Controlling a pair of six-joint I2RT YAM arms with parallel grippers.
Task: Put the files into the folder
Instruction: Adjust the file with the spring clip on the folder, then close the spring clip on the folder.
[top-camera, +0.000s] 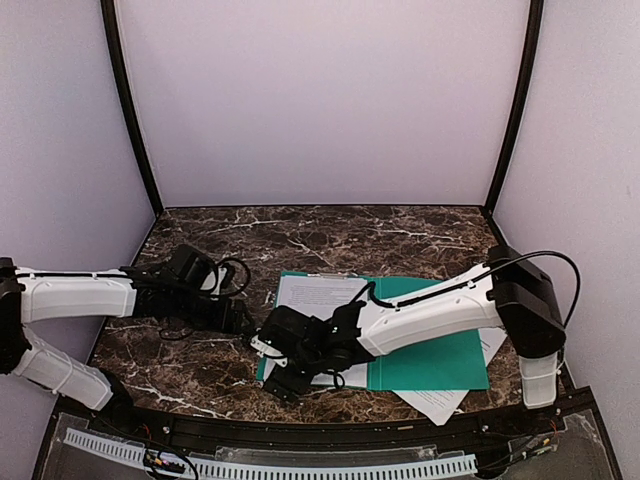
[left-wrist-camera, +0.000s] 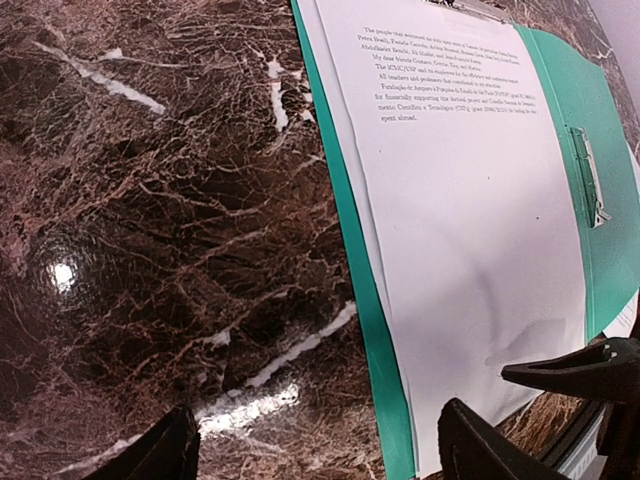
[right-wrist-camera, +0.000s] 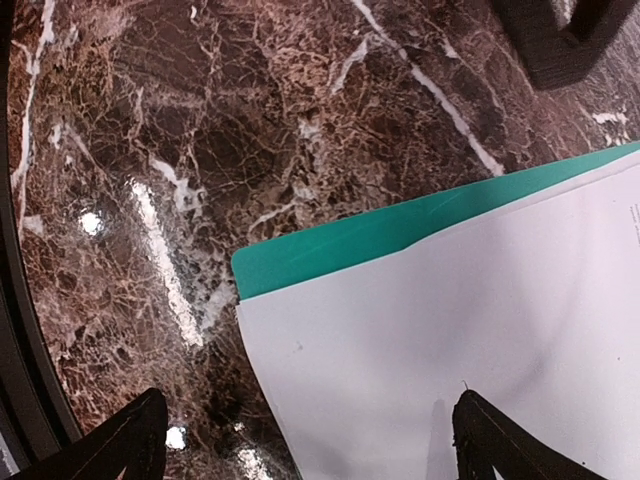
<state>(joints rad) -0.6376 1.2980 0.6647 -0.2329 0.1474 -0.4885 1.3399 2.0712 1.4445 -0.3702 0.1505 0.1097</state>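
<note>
Crossing the folder, right arm hides its middle.

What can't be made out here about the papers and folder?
- Top view: the right arm hides the folder's middle.
- Top view: the second sheet is mostly covered by the folder.
- Left wrist view: the first sheet's print is too small and blurred to read.

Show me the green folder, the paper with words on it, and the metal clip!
green folder (top-camera: 440, 365): top view, on its bare right half.
printed paper (left-wrist-camera: 470, 230): left wrist view, on the blank middle of the sheet.
metal clip (left-wrist-camera: 590, 180): left wrist view, on the middle of its long arm.
</note>
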